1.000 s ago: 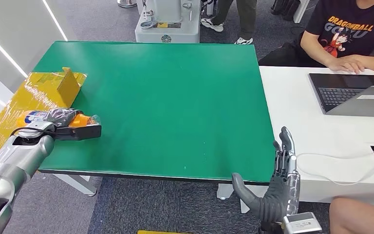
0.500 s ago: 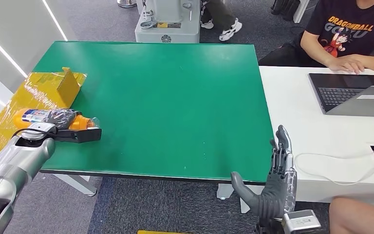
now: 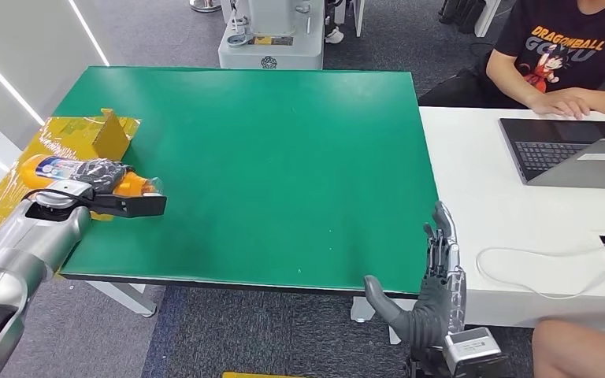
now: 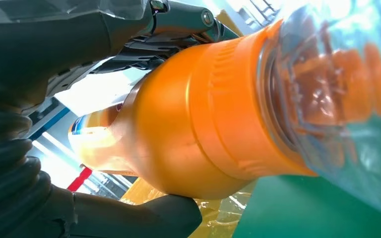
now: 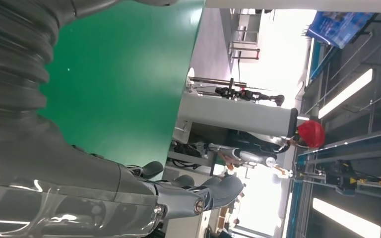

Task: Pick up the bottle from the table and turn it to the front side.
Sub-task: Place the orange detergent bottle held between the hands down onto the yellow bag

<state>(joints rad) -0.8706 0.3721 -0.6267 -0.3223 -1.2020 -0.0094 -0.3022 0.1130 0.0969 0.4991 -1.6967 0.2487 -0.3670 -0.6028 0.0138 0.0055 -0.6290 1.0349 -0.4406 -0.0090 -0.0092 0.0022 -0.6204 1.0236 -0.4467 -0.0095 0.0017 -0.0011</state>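
Bottle [image 3: 47, 169], smooth orange plastic with clear ribbed cap, lies sideways at nine o'clock of the green table [image 3: 283, 157], gripped by left hand [image 3: 98, 177]. Right hand [image 3: 433, 291] holds nothing, fingers spread.

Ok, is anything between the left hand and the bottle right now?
Nothing visible. The left hand already grips the orange bottle at the table's left edge, by the yellow cardboard; the left wrist view shows thumb and fingers around it.
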